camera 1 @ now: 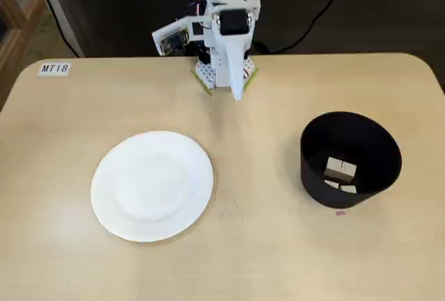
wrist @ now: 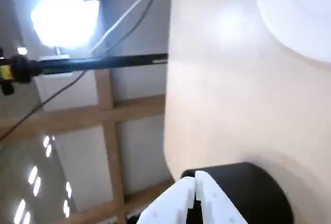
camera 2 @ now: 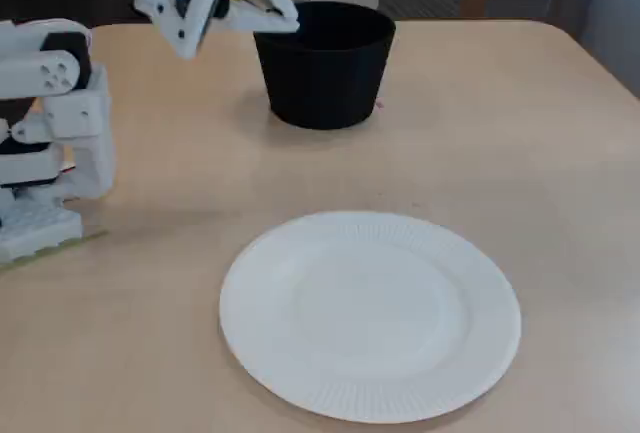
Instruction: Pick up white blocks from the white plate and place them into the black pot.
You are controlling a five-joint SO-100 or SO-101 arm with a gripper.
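Matte black pot (camera 1: 351,158) with cream blocks (camera 1: 341,174) inside, ribbed-rim white plate (camera 1: 152,185), white gripper (camera 1: 237,93), pale beige surface (camera 1: 264,245).

You have even, soft room light in both fixed views, with faint shadows beside the black pot (camera 2: 325,68), while the wrist view is blurred and one ceiling lamp (wrist: 64,21) glares strongly.

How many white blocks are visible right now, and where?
4 at least: all inside the black pot, none on the white plate. Two blocks sit side by side mid-floor, one by the near wall, a sliver beside it. The wall may hide more.
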